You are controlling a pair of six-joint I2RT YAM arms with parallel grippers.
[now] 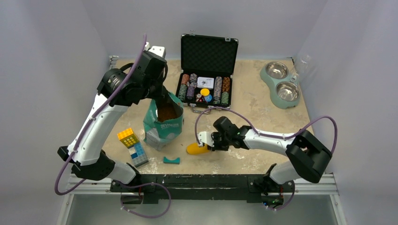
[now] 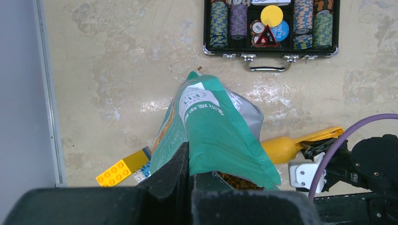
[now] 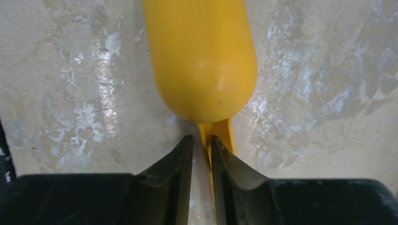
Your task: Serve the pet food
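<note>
**Floppy bag, loose kibble, stiff scoop**

Top view: the left gripper (image 1: 159,93) holds the teal bag (image 1: 162,129), which stands open with loose kibble (image 1: 167,111) showing.
Left wrist: its jaws are pressed together on the soft rim.
Right wrist: the right gripper (image 3: 201,143) straddles the thin, probably slippery handle of the rigid yellow scoop (image 3: 202,61); whether it is clamped is unclear.

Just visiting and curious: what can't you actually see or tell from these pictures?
How full the bag is: top view, its walls hide all but the kibble at the mouth.
The scoop: far end cut off by the right wrist view's top edge.
Whether the right gripper pinches the scoop: its fingers cover the contact.
</note>
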